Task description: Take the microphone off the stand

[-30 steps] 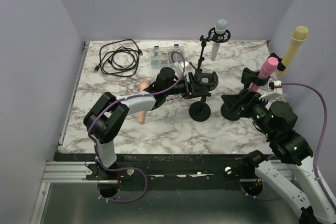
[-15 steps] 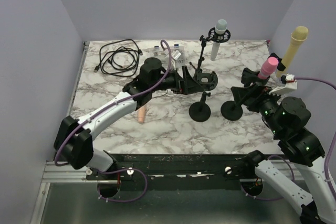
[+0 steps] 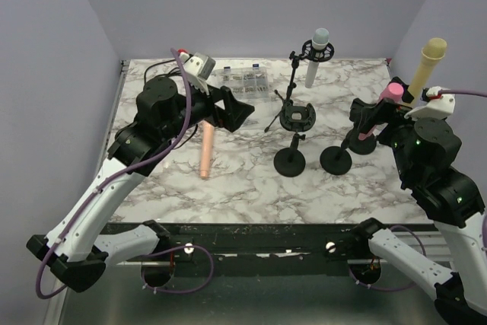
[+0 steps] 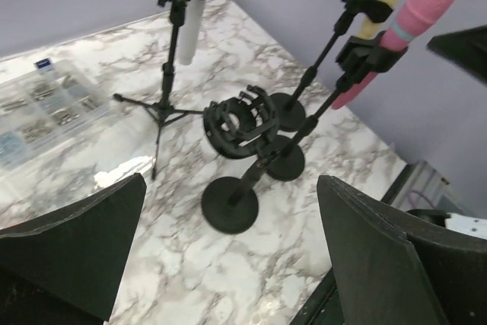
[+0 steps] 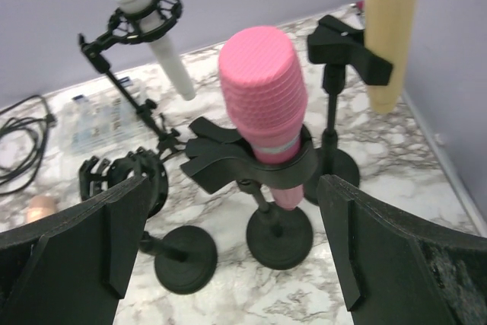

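Pink mic (image 5: 262,85): seated in the clip of its stand (image 5: 280,235), held up off the surface (image 3: 243,188), right of centre.
Axis: steep diagonal. Head is up and leans toward the right arm; tail runs down past the clip toward the round base.
Change, left: 1 s ago the left gripper (image 3: 237,114) was at the empty shock-mount stand (image 3: 296,116). Now it's pulled back to the left, well apart from it, arm raised.
Change, right: 1 s ago the right gripper (image 3: 371,116) was well above the stand bases. Now it's higher and close in on the pink mic.
Unchanged: peach mic (image 3: 205,150) lies flat on the surface in the same spot, long axis near-to-far, left of the empty mount.
Left jaws: wide, holding nothing.
Right jaws: wide, holding nothing. In the wrist view the pink mic sits centred between them, not touching.
Neighbours: yellow mic (image 3: 428,58) in a 2nd clip stand, just right of and behind the pink head. White mic (image 3: 316,55) in a shock mount on a tripod toward the far edge. Parts box (image 3: 243,80) at the far side, left of the tripod.
Crowding: 2 round bases, the empty mount's and the pink mic's, sit side by side. Yellow mic's clip is close on the pink head's right.
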Motion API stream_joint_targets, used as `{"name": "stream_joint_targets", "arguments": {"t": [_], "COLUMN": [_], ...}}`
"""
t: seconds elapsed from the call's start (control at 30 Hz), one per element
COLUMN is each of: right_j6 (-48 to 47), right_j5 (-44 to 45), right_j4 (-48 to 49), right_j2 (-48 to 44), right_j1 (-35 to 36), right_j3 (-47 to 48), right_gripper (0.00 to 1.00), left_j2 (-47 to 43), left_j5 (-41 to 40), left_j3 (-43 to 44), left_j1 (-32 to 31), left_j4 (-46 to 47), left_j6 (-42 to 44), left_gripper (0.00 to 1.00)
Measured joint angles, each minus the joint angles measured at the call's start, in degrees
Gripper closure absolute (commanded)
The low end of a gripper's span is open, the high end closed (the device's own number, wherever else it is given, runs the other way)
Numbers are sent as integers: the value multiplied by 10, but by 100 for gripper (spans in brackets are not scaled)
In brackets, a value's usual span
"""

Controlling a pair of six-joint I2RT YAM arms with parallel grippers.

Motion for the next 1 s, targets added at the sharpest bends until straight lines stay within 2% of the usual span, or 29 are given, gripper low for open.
{"name": "stream_joint_targets", "arguments": {"t": [0.13, 0.43, 0.6, 0.7, 0.8, 1.0], "right_j6": [-11, -37, -50, -56, -68, -91], "right_j5": [63, 172, 180, 181, 182, 184], "right_j4": [-19, -11, 6, 24, 46, 75], "right_j2": [35, 125, 156, 153, 147, 136], "right_j1": [0, 0, 0, 0, 0, 0], "right_j3": [38, 60, 53, 42, 26, 2], "right_gripper": [0, 1, 9, 19, 37, 64], "left_j2": [-48, -95, -109, -114, -114, -104], "left_j5": [-36, -43, -43, -43, -43, -42], "left_j3": [-29, -71, -73, -78, -83, -98], "left_j1": [0, 0, 0, 0, 0, 0], "left_j4": [-29, -42, -36, -29, -23, -3], "left_j6": [40, 68, 70, 70, 70, 67], "left_gripper": [1, 1, 1, 1, 1, 1]}}
